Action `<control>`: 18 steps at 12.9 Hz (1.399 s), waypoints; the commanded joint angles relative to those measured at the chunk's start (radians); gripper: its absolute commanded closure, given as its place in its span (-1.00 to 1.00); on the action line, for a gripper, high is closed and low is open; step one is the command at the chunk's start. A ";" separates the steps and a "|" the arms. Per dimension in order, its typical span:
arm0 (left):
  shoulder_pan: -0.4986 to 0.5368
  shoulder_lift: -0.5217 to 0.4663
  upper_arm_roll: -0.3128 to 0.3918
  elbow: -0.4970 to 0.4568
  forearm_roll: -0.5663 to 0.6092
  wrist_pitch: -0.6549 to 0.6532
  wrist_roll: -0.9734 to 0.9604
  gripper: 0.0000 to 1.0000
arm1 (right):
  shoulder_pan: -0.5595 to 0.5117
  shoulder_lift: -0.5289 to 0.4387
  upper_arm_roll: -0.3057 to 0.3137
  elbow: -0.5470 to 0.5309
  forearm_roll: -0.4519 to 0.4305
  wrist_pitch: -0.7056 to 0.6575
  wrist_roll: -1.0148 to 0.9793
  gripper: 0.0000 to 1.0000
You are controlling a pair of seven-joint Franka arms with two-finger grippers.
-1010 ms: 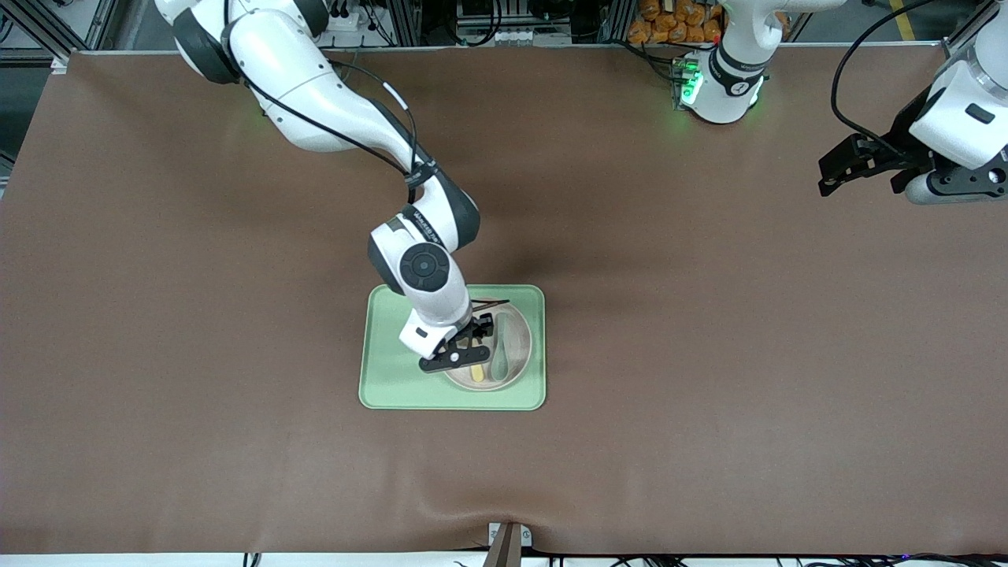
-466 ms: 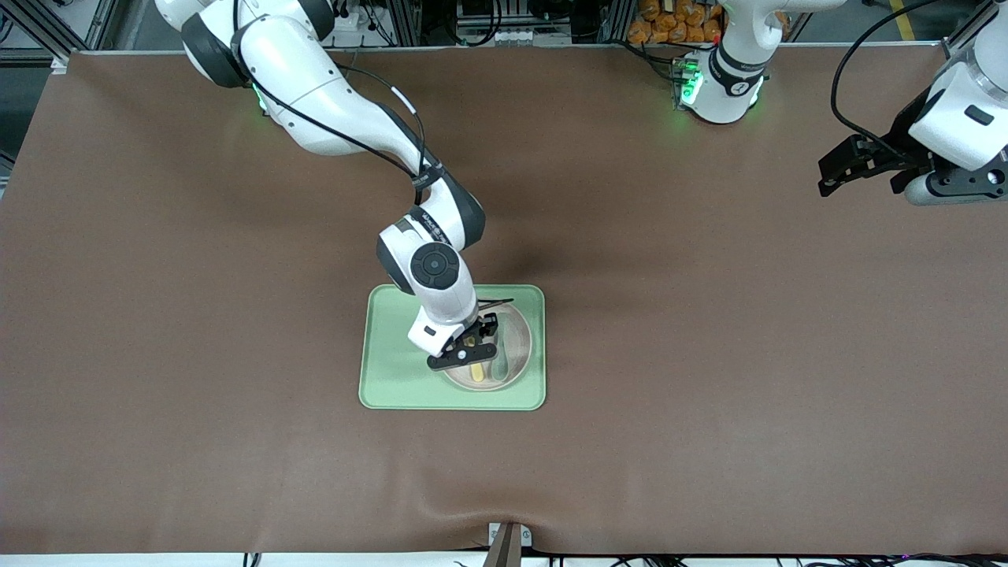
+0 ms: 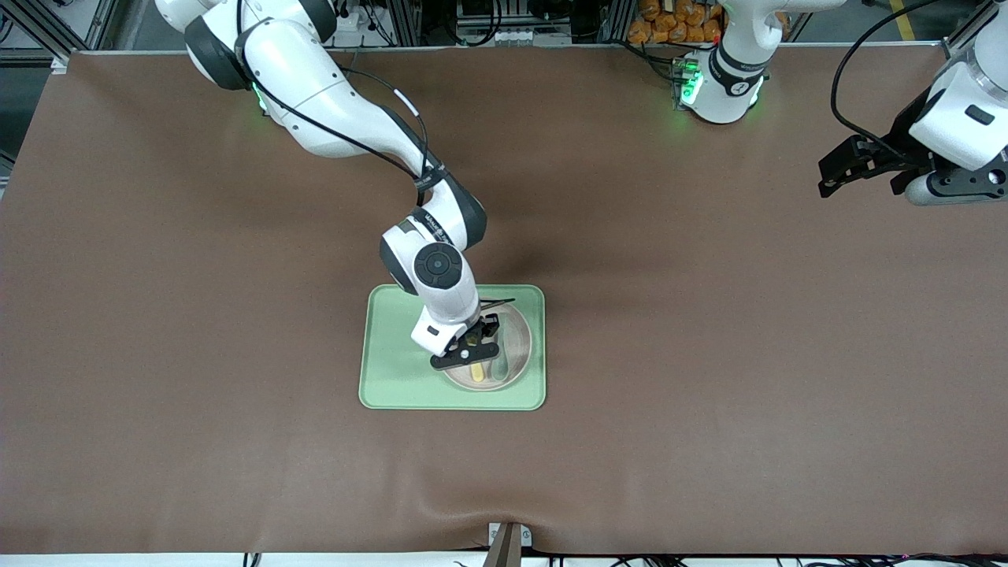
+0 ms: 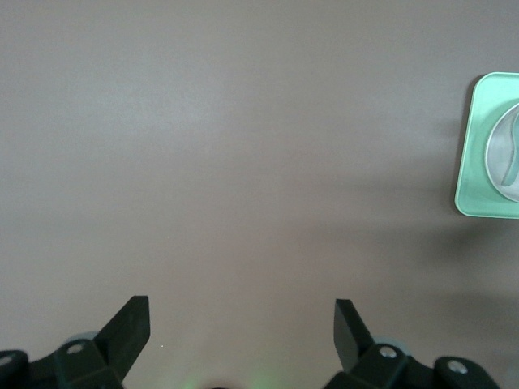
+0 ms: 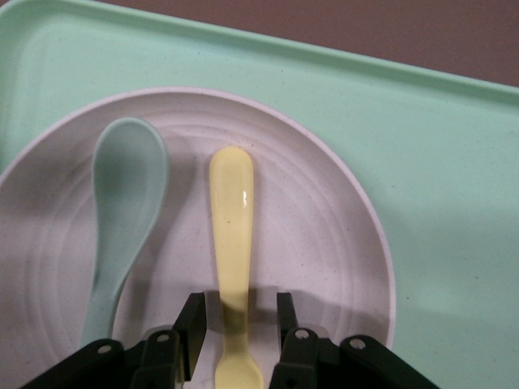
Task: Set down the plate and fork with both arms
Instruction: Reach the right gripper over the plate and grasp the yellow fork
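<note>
A: Where is our fork (image 5: 231,243)?
B: On the plate (image 5: 340,243), beside the spoon (image 5: 122,211); our right gripper (image 5: 237,328) straddles its handle, fingers spread, ready to pinch. Left gripper (image 4: 242,324) waits, spread, well apart from the plate.

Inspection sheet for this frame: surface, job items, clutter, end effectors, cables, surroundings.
Surface: brown table mat, wrinkled at the edge nearest the front camera.
Job's things: plate on green tray; fork lying in plate.
Clutter: green spoon in plate beside fork.
End effectors: right end effector open, fingers straddling the fork; left end effector open, waiting over bare mat at the left arm's end.
Cables: black cables along both arms.
Surroundings: metal frame and orange items above the table's top edge.
</note>
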 commanded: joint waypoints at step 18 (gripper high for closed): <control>0.010 0.037 -0.005 0.015 0.000 -0.018 0.015 -1.00 | -0.063 -0.084 0.004 0.043 0.035 -0.169 0.056 1.00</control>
